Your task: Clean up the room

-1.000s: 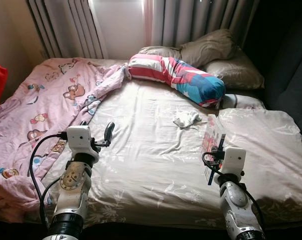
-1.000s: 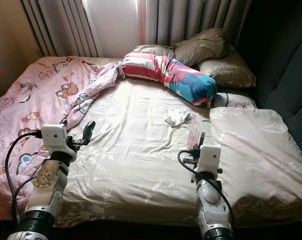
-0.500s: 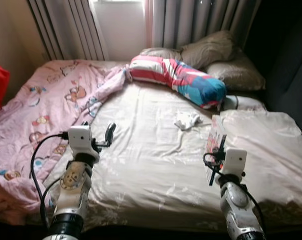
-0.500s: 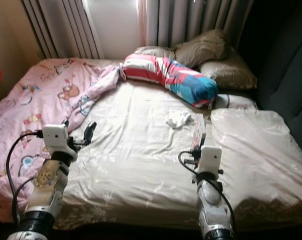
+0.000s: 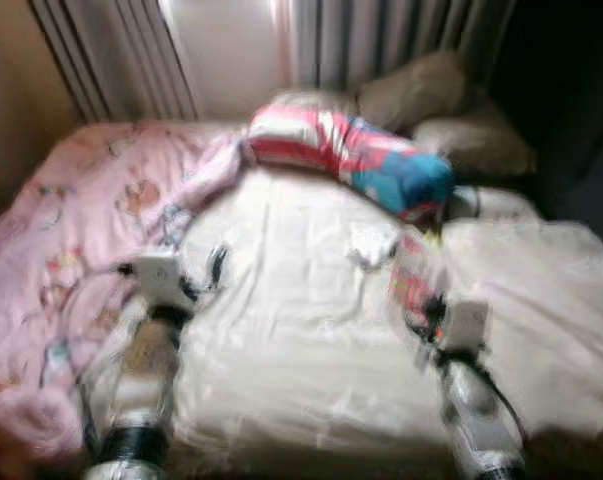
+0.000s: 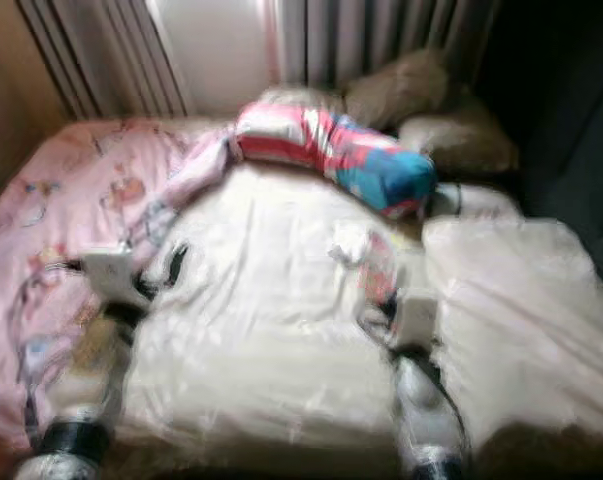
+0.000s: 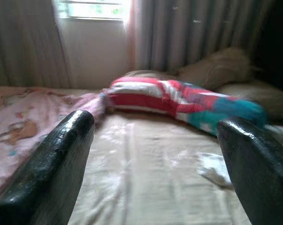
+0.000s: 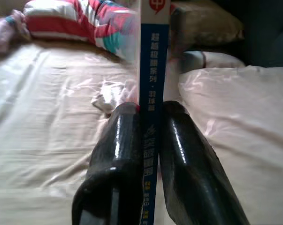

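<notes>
While the head views are blurred, the right tool (image 8: 148,154) pinches a thin blue-spined package (image 8: 153,70) upright over the bed (image 5: 301,330), toward 4 o'clock of the sheet. Left tool (image 7: 150,159) is spread wide, holding nothing, around 8 o'clock. White crumpled cloth (image 5: 373,243) lies mid-bed, striped bolster pillow (image 5: 346,155) at 12, pink blanket (image 5: 71,230) at 9.

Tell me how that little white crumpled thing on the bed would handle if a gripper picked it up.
The white crumpled thing looks like soft cloth or tissue, so probably floppy and very light. It lies bunched on the beige sheet, so it should not roll, but could sag or slip out of a loose pinch.
</notes>
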